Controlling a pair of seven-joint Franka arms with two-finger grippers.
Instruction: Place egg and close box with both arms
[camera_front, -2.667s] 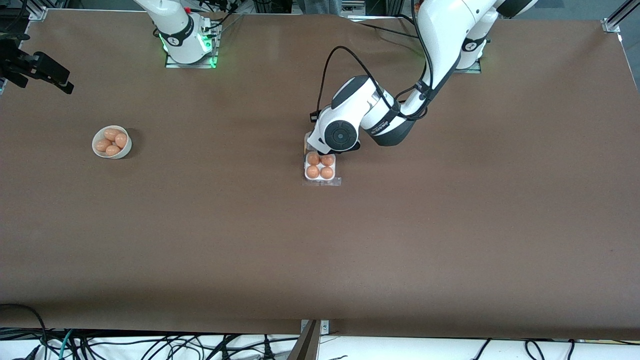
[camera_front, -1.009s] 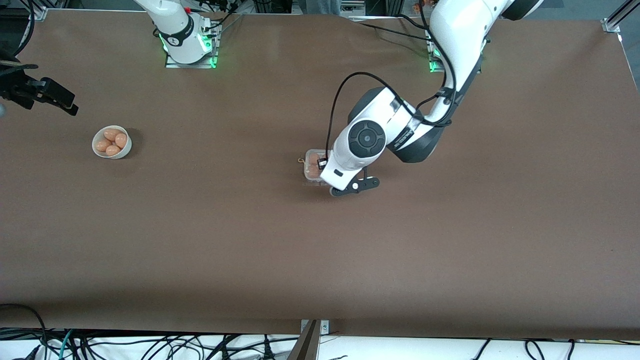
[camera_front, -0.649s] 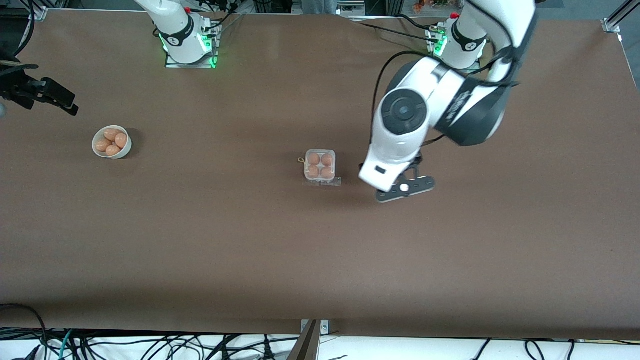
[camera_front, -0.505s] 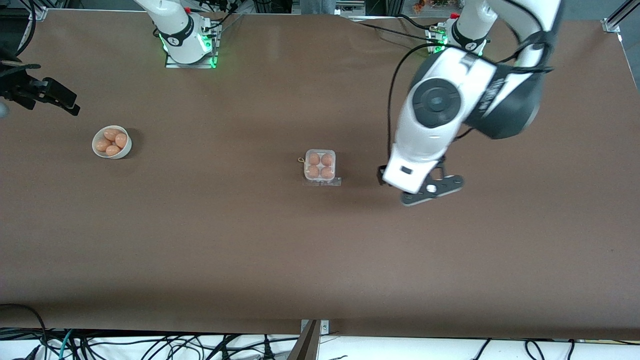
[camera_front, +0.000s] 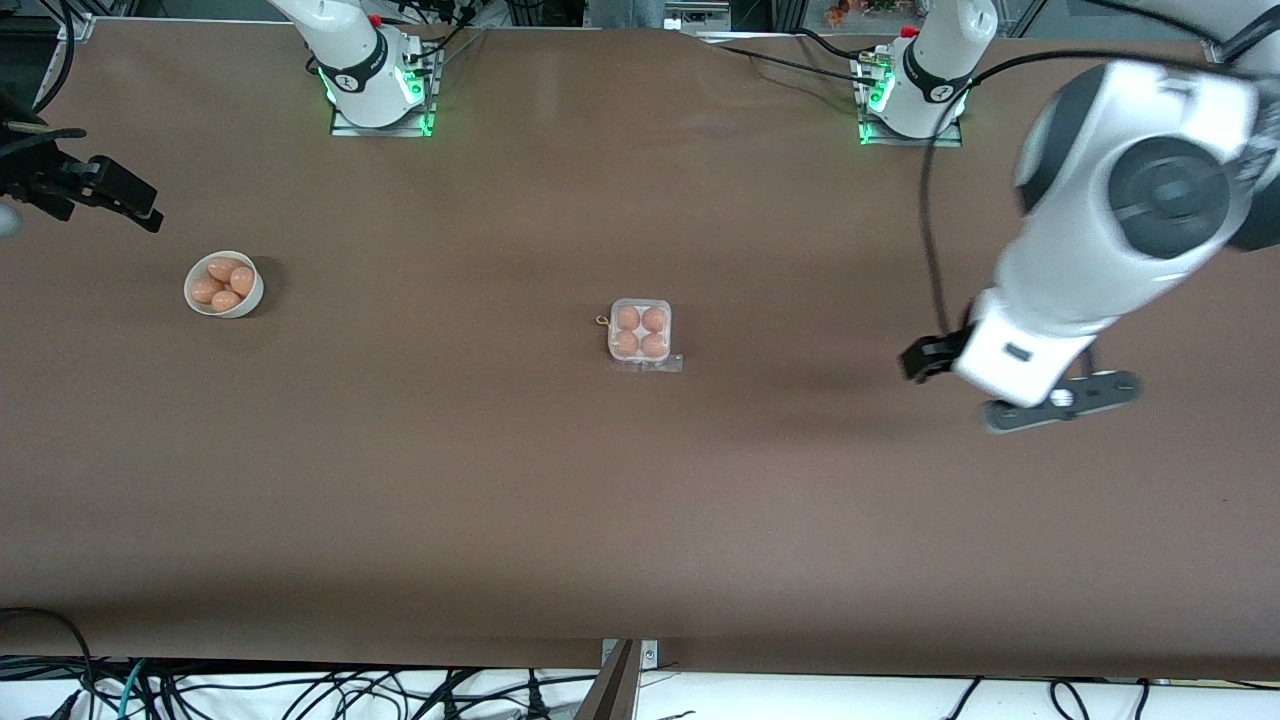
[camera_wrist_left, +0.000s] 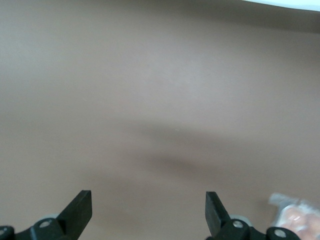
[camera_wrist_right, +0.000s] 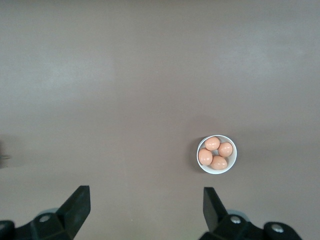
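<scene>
Black, bare fingers (camera_wrist_left: 80, 212) of the left gripper (camera_wrist_left: 148, 210) stood wide apart with nothing between them, only brown tabletop showing in the gap. In the front view that left gripper (camera_front: 1060, 400) hung in the air over the table (camera_front: 800, 520) toward the left arm's end, touching nothing, well apart from the box (camera_front: 640, 333). A corner of the box (camera_wrist_left: 295, 220) showed blurred at the edge of the left wrist view.

The right gripper (camera_wrist_right: 145, 207) was likewise spread wide and empty, its fingers (camera_wrist_right: 77, 207) clasping nothing. It hung over the right arm's end of the table, where the front view caught it at the picture's edge (camera_front: 85, 185). The right wrist view looked down on a round white bowl (camera_wrist_right: 217, 154) with four tan-orange eggs in it.

The box sat near the middle of the table, its clear lid lying down over the white tray. Four eggs filled its four cells, and the egg (camera_front: 627, 318) could not be told from the other three. The bowl (camera_front: 224, 284) stood on the table well apart from the box, toward the right arm's end. The green-lit bases of both arms stood along the table's edge farthest from the front camera.
</scene>
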